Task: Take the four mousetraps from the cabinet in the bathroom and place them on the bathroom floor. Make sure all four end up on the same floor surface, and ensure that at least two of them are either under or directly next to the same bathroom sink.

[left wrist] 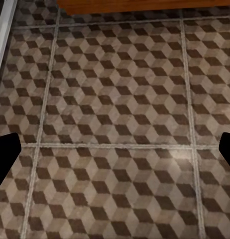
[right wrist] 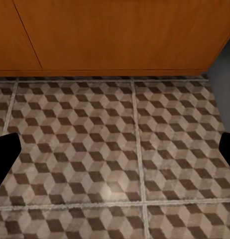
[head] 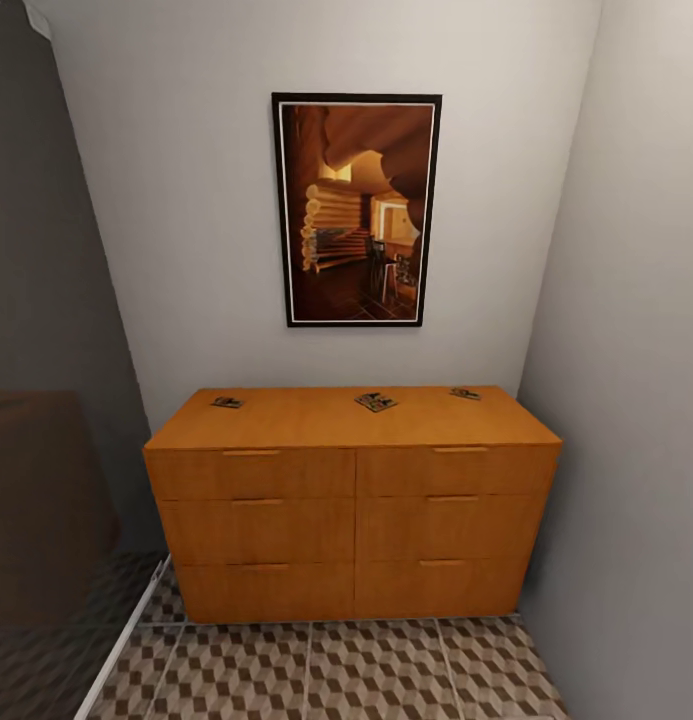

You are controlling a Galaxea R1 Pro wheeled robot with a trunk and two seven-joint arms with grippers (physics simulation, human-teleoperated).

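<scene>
The orange-brown cabinet (head: 352, 500) stands against the far wall in the head view, with its drawers closed. On its flat top lie mousetraps: one at the left (head: 227, 402), one at the right (head: 465, 394), and a larger dark patch in the middle (head: 375, 402) that may be two lying together. The cube-patterned bathroom floor (head: 366, 670) runs in front of it. In the left wrist view my left gripper (left wrist: 115, 154) hangs open over bare tiles, its dark fingertips (left wrist: 5, 155) at the picture's edges. My right gripper (right wrist: 115, 154) is open too, above tiles near the cabinet's base (right wrist: 115, 35).
A framed picture (head: 356, 210) hangs above the cabinet. A grey wall (head: 626, 400) closes the right side, close to the cabinet's end. A dark panel (head: 46, 400) and a white strip (head: 121, 640) along the floor bound the left.
</scene>
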